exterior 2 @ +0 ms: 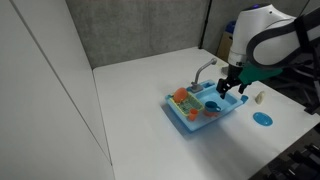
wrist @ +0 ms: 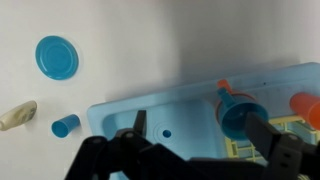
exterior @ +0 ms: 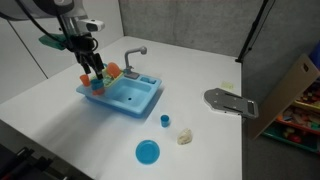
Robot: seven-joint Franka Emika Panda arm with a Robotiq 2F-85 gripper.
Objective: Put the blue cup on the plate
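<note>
At upper left, hand hanging over the sink, fingers spread apart in the wrist view. At centre frame, blue cup on the surface, just above the plate, not touching it.

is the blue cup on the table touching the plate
Apart. The wrist view shows bare white table between the blue cup and the plate.
</note>
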